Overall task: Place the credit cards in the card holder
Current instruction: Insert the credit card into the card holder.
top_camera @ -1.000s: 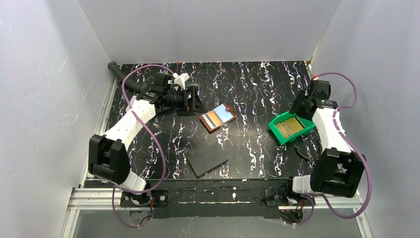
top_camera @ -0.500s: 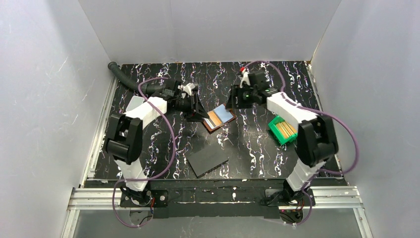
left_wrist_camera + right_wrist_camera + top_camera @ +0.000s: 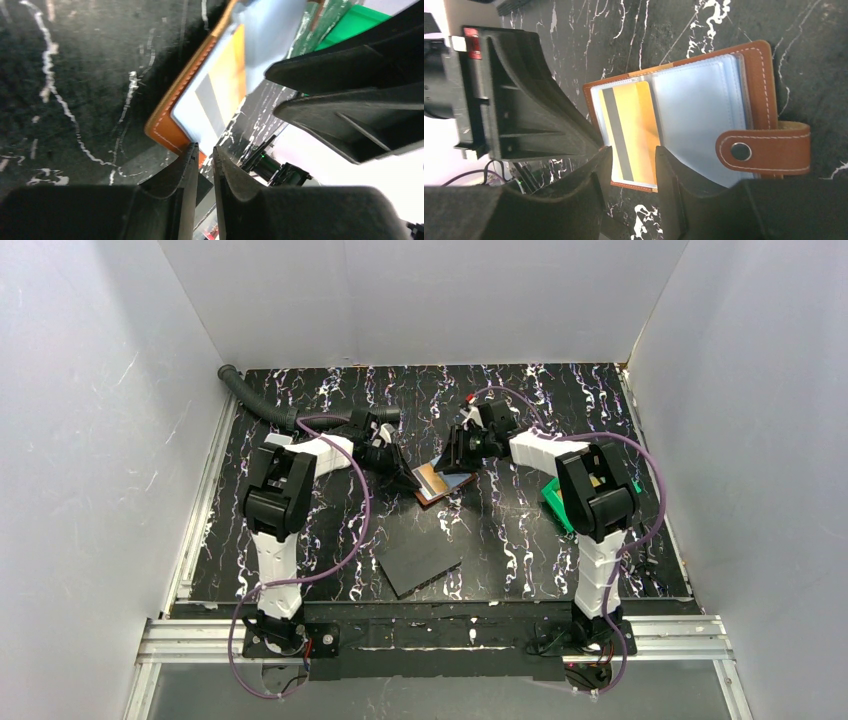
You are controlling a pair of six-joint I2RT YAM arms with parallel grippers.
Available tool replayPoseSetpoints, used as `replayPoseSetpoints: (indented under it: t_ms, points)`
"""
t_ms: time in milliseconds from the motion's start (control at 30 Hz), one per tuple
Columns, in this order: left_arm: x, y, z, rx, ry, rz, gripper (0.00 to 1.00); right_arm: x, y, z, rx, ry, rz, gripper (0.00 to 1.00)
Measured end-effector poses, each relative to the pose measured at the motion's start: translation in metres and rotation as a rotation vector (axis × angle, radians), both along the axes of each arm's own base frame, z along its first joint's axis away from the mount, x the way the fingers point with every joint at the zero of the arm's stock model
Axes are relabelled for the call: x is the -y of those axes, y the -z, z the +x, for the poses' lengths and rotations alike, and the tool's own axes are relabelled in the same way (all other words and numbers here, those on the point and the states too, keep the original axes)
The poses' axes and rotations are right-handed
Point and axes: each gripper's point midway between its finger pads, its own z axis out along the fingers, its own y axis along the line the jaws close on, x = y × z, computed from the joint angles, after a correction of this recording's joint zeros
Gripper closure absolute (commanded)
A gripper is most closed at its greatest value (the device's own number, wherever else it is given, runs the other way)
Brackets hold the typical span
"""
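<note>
The small brown leather folding card holder (image 3: 760, 80) lay open and flat on the black white-veined table (image 3: 520, 420), about mid-table. From above its long axis ran on a slant. The end with the snap tab (image 3: 769, 150) pointed away from the arm bases and to the right, and the other end pointed nearer and to the left. An orange-yellow plastic card with a grey stripe (image 3: 639, 130) sat in the half away from the tab, its stripe running across the holder's long axis. The tab half showed pale blue through clear sleeves (image 3: 696, 115).

The left end effector (image 3: 204, 150) was at the holder's near-left corner, its fingers drawn to a narrow slit. Whether they nipped the leather edge could not be told. The right end effector (image 3: 631, 155) was over the holder's long edge by the card, fingers spread apart with nothing clasped between them.

Bare table lay beyond the holder's far side. A dark grey flat slab (image 3: 418, 560) lay well apart on the holder's near side. A green plastic bin (image 3: 553, 498) stood to the holder's right, mostly hidden by the right arm.
</note>
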Motion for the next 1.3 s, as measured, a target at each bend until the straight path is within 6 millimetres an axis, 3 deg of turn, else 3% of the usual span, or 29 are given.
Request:
replayPoseSetpoints:
  t_ms: [333,567,1033,1300]
  points:
    - [-0.009,0.022,-0.004,-0.04,0.007,0.08,0.94,-0.01,-0.005,0.014,0.035,-0.012,0.034,0.61]
    - [-0.011,0.022,-0.005,-0.043,0.019,0.091,0.95,-0.01,0.014,0.012,-0.006,-0.016,0.025,0.65]
    - [-0.012,0.023,-0.004,-0.047,0.025,0.103,0.97,-0.013,0.018,0.002,-0.035,-0.027,0.056,0.68]
    - [-0.012,0.022,-0.004,-0.048,0.024,0.105,0.98,-0.026,0.014,-0.005,-0.035,-0.052,0.078,0.69]
